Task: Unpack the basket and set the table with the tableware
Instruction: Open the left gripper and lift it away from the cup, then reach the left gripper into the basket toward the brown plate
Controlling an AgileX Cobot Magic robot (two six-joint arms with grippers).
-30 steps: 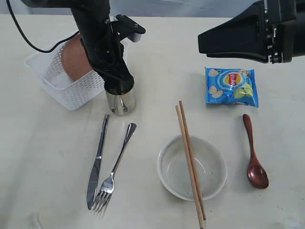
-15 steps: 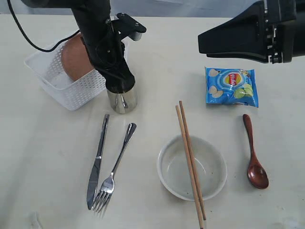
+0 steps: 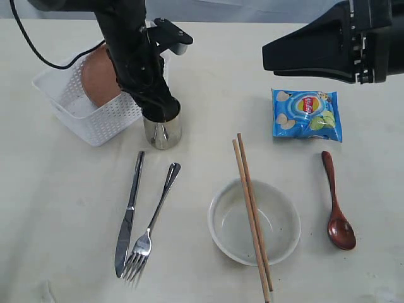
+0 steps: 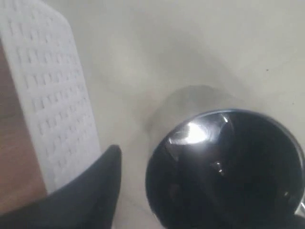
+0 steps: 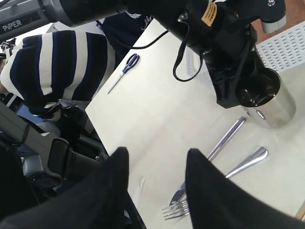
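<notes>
- Far left of your left gripper point(image 3: 159, 112): the basket point(image 3: 95, 123) on the table point(image 3: 63, 208), with the reddish-brown plate point(image 3: 98, 79) leaning inside it.
- Your left gripper sits right over the steel cup point(image 3: 163, 134), which stands upright on the table just beside the basket's near corner.
- Left gripper is released. In the left wrist view the one clear finger point(image 4: 90, 191) stands off the cup's wall with a gap, so nothing is clamped.
- Below that gripper, towards the camera: knife point(image 3: 129, 214) and fork point(image 3: 154, 218) lie side by side, apart from the cup.
- Between your two grippers, near the front edge: the bowl point(image 3: 285, 235) with the chopsticks point(image 3: 251, 208) laid across its rim.
- Under your right gripper point(image 5: 157, 153): the blue chips bag point(image 3: 307, 113), with the wooden spoon point(image 3: 334, 202) just below the bag.
- Right gripper hangs high above the table, fingers spread, nothing between them.
</notes>
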